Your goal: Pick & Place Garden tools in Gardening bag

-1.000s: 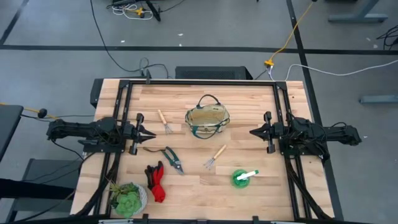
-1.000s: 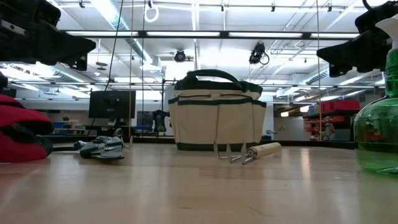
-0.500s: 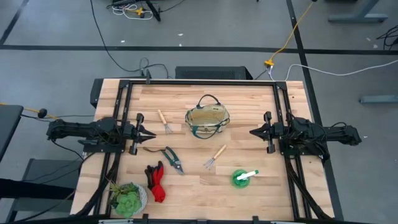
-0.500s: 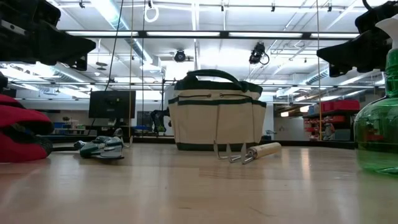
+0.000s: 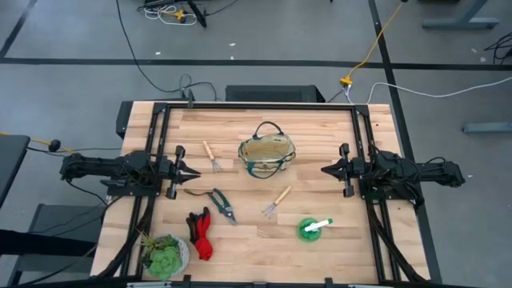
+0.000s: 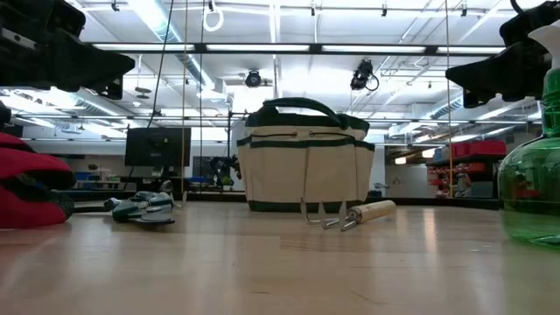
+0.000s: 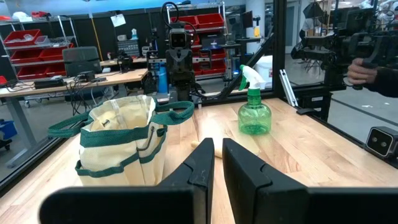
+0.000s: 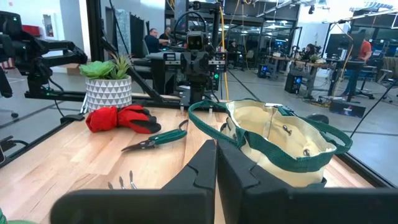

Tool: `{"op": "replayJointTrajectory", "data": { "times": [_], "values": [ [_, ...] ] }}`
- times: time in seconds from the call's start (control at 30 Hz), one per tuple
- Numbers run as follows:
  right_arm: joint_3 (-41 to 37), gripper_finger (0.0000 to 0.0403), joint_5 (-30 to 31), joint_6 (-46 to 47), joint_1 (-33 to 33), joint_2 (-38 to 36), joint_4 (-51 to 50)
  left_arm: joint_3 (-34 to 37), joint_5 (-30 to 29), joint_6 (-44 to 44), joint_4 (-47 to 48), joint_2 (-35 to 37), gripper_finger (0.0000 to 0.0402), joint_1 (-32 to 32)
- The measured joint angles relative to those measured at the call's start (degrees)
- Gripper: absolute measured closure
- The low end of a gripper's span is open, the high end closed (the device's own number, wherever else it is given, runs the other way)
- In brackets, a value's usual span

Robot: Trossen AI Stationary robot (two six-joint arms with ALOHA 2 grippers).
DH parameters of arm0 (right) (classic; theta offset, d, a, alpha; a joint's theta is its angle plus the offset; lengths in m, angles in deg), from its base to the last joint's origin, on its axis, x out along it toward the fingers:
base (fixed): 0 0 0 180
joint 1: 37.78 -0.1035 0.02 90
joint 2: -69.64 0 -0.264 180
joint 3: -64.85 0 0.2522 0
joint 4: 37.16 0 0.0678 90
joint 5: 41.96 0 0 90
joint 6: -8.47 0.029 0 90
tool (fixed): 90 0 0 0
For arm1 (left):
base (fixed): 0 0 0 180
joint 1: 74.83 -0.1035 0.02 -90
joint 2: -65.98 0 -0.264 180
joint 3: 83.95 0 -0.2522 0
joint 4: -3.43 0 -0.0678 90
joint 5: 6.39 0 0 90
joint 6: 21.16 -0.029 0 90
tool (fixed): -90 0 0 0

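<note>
Nothing bagged yet — forks [image 5: 212,158], shears [image 5: 222,204], gloves [image 5: 200,233] and sprayer [image 5: 312,228] lie around the bag [image 5: 266,157] mid-table, left gripper [image 5: 192,172] slightly open and right gripper [image 5: 326,170] closed, both empty, parked at the sides.

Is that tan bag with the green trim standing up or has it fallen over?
Standing upright. The gardening bag sits flat on the table, handles arched on top, and from above its mouth faces up.
</note>
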Motion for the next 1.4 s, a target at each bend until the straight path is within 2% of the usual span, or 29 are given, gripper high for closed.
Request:
{"op": "replayJointTrajectory", "data": {
  "times": [0.6, 1.17, 1.4],
  "values": [
    [0.0, 0.0387, -0.5, 12.5, 0.0, 0.0, 0.1, 0.0, 0.0, 0.0, 0.0, 0.0, 0.0360, 0.0],
    [0.0, 0.0387, -1.2, 12.7, 0.0, 0.0, 7.6, 0.0, 0.0, 0.0, 0.0, 0.0, 0.0360, 0.0],
    [4.0, 0.0387, -1.1, 12.9, 0.0, 0.0, 8.3, 0.0, 0.0, 0.0, 0.0, 0.0, 0.0360, 0.0]
  ]
}}
